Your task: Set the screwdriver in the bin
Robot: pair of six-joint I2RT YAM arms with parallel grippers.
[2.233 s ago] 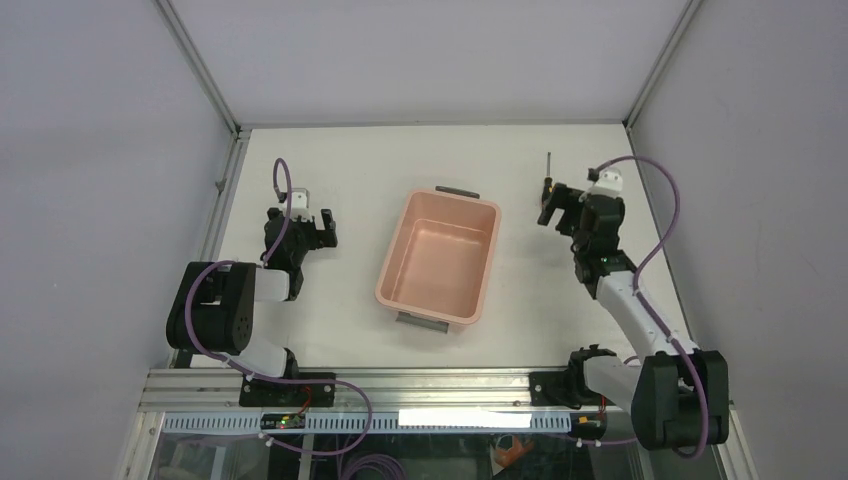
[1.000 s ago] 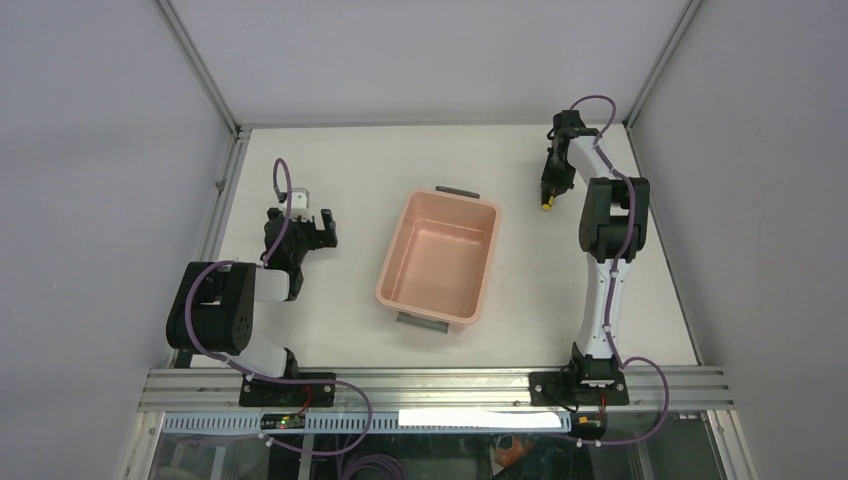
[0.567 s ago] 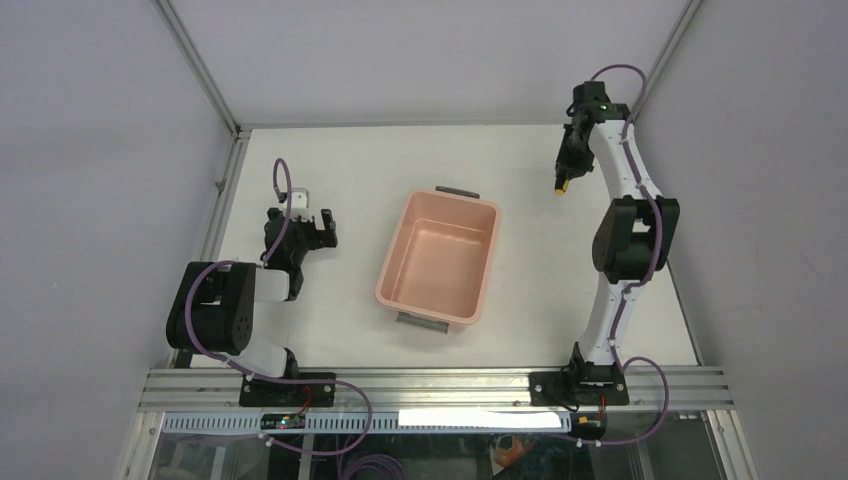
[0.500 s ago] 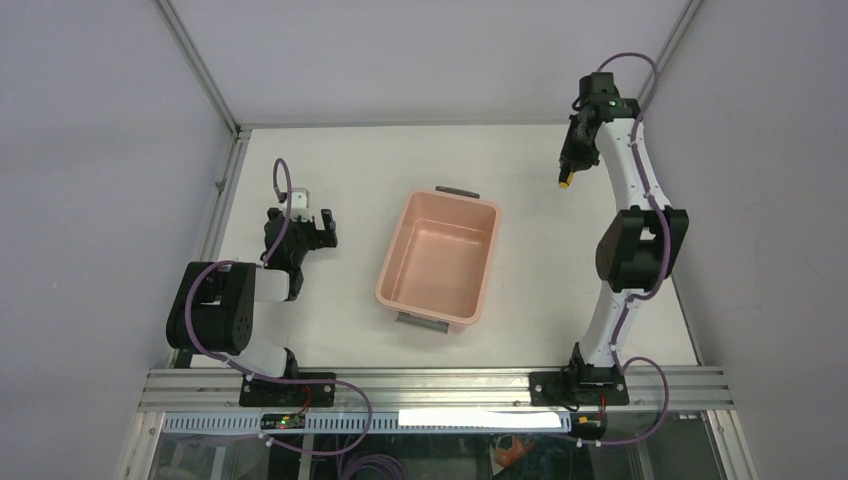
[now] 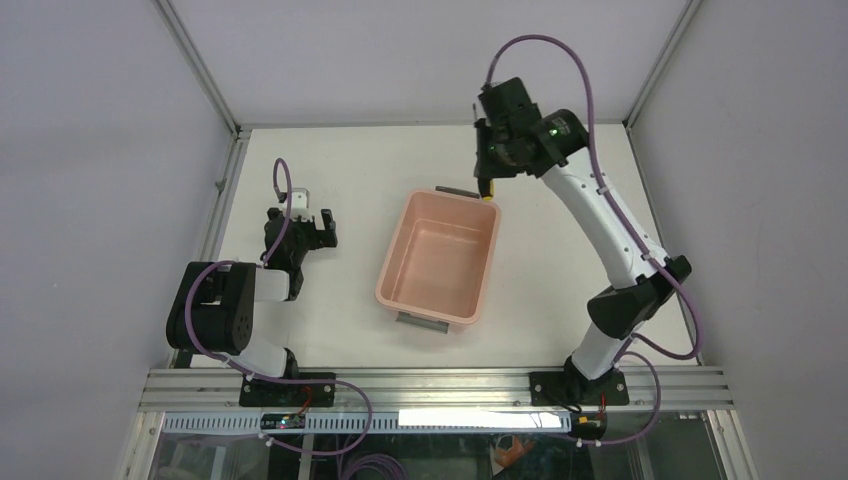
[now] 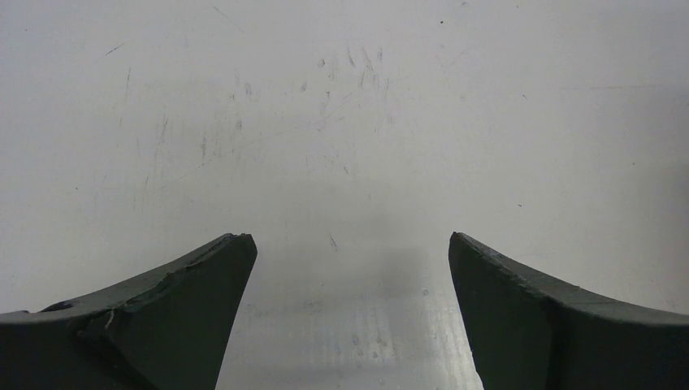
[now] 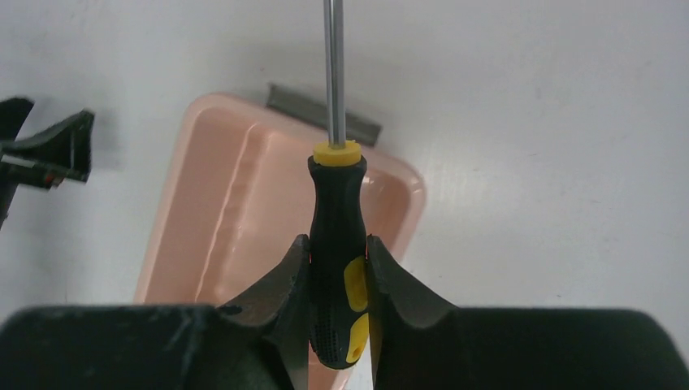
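Right wrist: screwdriver [image 7: 336,236] is clamped by right fingers [image 7: 280,288] above the bin [image 7: 191,203] for dropping; left fingers [image 6: 183,280] are spread, empty

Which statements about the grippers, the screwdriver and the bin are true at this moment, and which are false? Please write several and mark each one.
1. The right gripper holds the screwdriver by its handle. True.
2. The screwdriver lies inside the bin. False: nothing lies in the bin; the screwdriver is clamped in the right gripper, above the bin's far end.
3. The left gripper is open and holds nothing. True.
4. The left gripper is over the bin. False: it is to the left of the bin, over the bare table.
5. The bin has a grey handle at its far short end. True.
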